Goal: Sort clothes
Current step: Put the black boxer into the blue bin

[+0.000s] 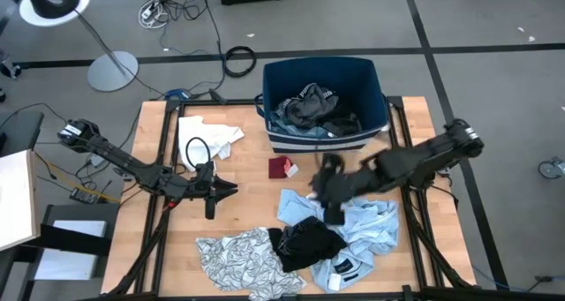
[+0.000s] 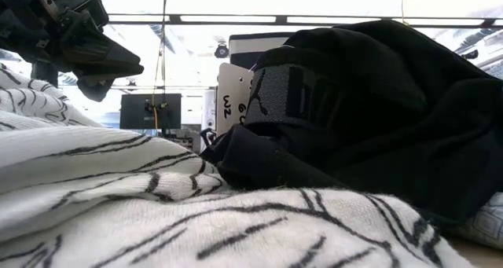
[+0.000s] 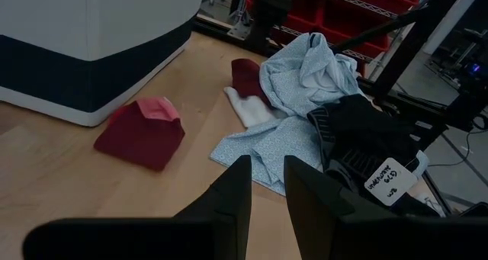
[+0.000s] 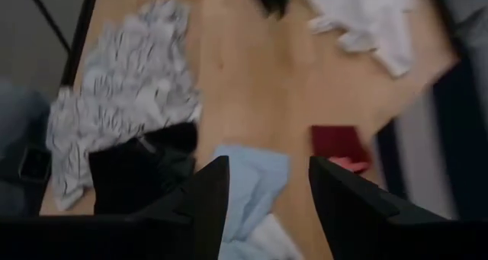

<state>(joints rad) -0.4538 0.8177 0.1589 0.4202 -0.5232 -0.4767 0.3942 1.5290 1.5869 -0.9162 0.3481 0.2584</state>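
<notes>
My right gripper (image 1: 320, 188) hovers open and empty above the table, between the dark blue bin (image 1: 371, 80) and a light blue garment (image 1: 357, 226); its wrist view (image 4: 268, 176) looks down on that garment (image 4: 252, 176). My left gripper (image 1: 228, 189) waits left of centre, empty, with a narrow gap between its fingers (image 3: 267, 191). A black garment (image 1: 305, 244) lies on the light blue one. A leaf-print garment (image 1: 238, 261) lies at the near edge. A small red piece (image 1: 282, 167) lies before the bin. A white cloth (image 1: 207, 135) lies at the far left. More clothes (image 1: 309, 111) fill the bin.
The bin stands at the table's far edge, centre right. Bare wood shows between the two grippers (image 1: 265, 195) and left of the leaf-print garment. In the low view the leaf-print (image 2: 157, 197) and black (image 2: 377, 119) garments fill the foreground. Cables and a lamp base lie on the floor beyond.
</notes>
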